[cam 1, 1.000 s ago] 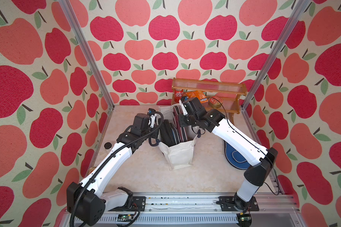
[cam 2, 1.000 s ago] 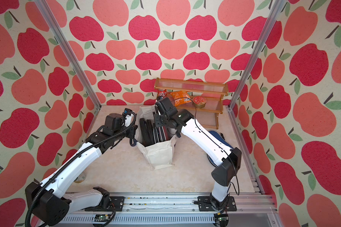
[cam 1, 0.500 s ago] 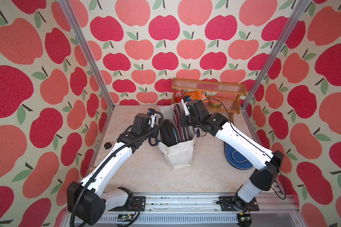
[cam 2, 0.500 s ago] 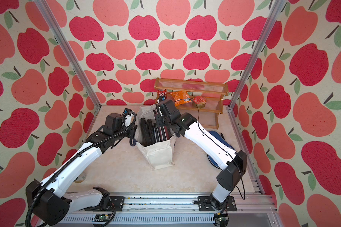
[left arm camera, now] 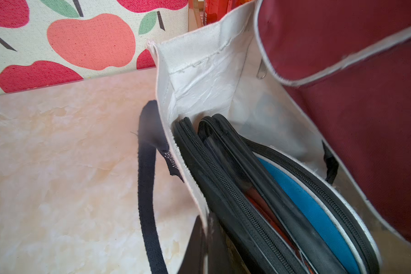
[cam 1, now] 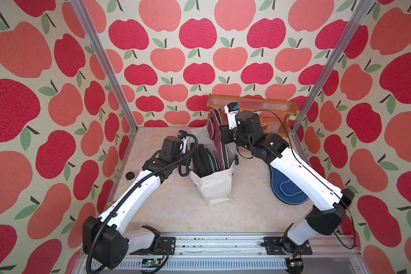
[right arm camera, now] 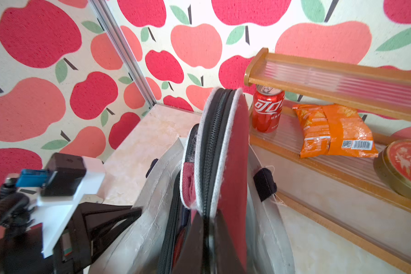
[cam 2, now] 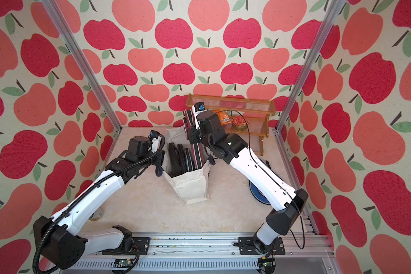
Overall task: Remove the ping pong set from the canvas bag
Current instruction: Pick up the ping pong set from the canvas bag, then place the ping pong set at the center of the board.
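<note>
Ping pong set (cam 1: 207, 160): dark blue paddle cover (cam 1: 286, 189) lies out, right gripper (right arm camera: 205, 239) clamps the half-raised maroon zip cover (right arm camera: 233, 147), left gripper (left arm camera: 205, 239) pinches the off-white canvas bag (cam 1: 215, 187); three remain.

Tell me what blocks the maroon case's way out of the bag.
Nothing visible above it. The right gripper is shut on the maroon case, whose lower end sits inside the canvas bag; only the bag's wall must be cleared.
</note>
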`<state>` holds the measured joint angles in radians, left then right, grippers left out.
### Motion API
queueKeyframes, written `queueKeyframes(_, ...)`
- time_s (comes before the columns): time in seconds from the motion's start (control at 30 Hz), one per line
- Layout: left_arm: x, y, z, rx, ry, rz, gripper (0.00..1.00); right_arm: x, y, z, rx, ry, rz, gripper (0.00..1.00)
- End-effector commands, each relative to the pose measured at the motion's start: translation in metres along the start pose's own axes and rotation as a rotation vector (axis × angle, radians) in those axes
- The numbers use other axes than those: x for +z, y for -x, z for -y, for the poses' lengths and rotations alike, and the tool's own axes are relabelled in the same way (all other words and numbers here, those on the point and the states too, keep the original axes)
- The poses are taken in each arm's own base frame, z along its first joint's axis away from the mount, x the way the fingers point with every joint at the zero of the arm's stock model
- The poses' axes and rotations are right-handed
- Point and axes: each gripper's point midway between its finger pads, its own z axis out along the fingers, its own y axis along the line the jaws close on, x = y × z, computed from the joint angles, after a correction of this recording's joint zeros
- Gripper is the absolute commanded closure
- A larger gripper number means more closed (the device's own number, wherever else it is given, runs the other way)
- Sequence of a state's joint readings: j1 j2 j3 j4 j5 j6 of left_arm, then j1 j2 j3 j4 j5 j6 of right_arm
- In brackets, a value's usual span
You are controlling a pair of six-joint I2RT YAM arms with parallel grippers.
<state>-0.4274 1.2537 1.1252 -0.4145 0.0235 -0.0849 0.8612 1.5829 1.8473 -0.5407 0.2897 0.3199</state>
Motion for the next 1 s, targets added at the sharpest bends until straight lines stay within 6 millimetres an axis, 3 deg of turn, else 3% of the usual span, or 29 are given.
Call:
queueKeyframes(0.0, -0.001, 0.022, -0.011, -0.016, 0.051, 0.056, 1.00, -0.063, 0.092, 0.009, 0.043, -0.002, 0.317, 1.00)
queueKeyframes(0.23, 0.004, 0.019, -0.018, -0.032, 0.077, 0.026, 1.00, -0.120, 0.125, 0.032, 0.053, -0.059, 0.480, 1.00)
queueKeyframes(0.4, 0.008, 0.016, -0.023, -0.046, 0.092, 0.010, 1.00, -0.163, 0.131, 0.056, 0.060, -0.135, 0.574, 1.00)
queueKeyframes(0.5, 0.009, 0.016, -0.026, -0.055, 0.102, 0.002, 1.00, -0.179, 0.127, 0.070, 0.062, -0.183, 0.579, 1.00)
queueKeyframes(0.67, 0.009, 0.016, -0.039, -0.080, 0.133, 0.001, 1.00, -0.185, 0.099, 0.096, 0.063, -0.293, 0.517, 1.00)
queueKeyframes(0.97, 0.000, 0.023, -0.070, -0.153, 0.190, 0.016, 1.00, -0.151, 0.001, 0.139, 0.130, -0.404, 0.281, 1.00)
